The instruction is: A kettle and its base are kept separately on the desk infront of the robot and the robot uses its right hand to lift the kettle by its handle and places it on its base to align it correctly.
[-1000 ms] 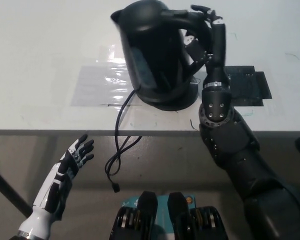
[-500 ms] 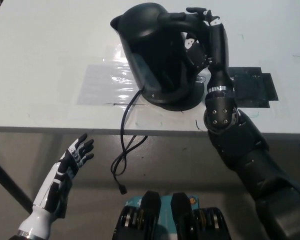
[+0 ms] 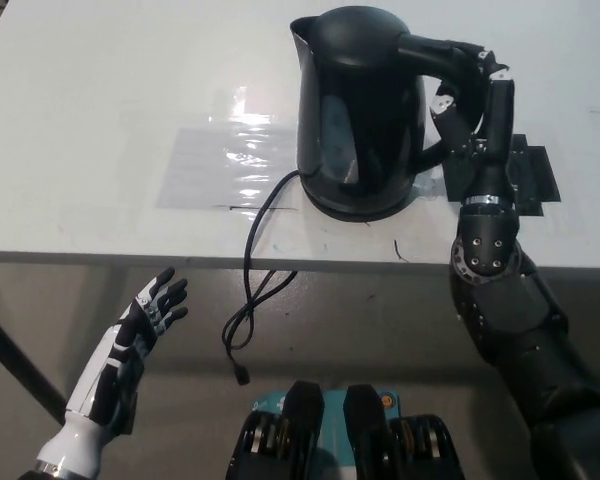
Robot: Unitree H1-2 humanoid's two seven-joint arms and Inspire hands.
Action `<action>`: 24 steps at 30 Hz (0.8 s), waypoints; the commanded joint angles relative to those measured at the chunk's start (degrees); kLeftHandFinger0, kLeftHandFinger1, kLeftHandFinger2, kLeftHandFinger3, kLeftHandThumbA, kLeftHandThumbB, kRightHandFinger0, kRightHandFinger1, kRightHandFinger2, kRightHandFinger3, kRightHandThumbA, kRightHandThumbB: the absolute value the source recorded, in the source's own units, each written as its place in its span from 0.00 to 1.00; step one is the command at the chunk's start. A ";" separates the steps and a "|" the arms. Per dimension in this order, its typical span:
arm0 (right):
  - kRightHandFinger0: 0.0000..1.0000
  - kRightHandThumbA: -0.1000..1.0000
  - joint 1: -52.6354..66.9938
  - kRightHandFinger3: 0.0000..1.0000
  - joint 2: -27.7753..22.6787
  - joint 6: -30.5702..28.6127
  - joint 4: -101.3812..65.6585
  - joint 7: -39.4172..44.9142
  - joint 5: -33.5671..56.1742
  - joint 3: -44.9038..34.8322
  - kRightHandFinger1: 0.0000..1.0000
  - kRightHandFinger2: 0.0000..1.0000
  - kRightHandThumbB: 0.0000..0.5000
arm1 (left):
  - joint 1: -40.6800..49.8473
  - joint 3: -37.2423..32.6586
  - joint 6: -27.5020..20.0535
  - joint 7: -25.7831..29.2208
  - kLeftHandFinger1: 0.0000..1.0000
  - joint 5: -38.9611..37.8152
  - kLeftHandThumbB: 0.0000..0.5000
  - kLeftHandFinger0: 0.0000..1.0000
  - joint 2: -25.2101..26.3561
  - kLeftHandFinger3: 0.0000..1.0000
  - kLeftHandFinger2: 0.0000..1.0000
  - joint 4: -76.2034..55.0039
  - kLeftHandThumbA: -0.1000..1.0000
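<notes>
R hand [image 3: 470, 95] gripping kettle [image 3: 360, 110] handle, on base [image 3: 365, 205]

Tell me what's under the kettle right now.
The kettle stands upright over its black base, of which only the rim shows below the body. A cord runs from there off the desk edge. Whether the kettle is fully seated is hidden. The right hand grips the handle.
</notes>
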 commanded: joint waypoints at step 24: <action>1.00 0.69 0.43 1.00 -7.12 8.89 -3.44 38.61 11.84 1.46 1.00 1.00 1.00 | -0.98 0.65 -1.45 -0.20 1.00 -0.82 0.00 1.00 0.73 1.00 1.00 -0.61 1.00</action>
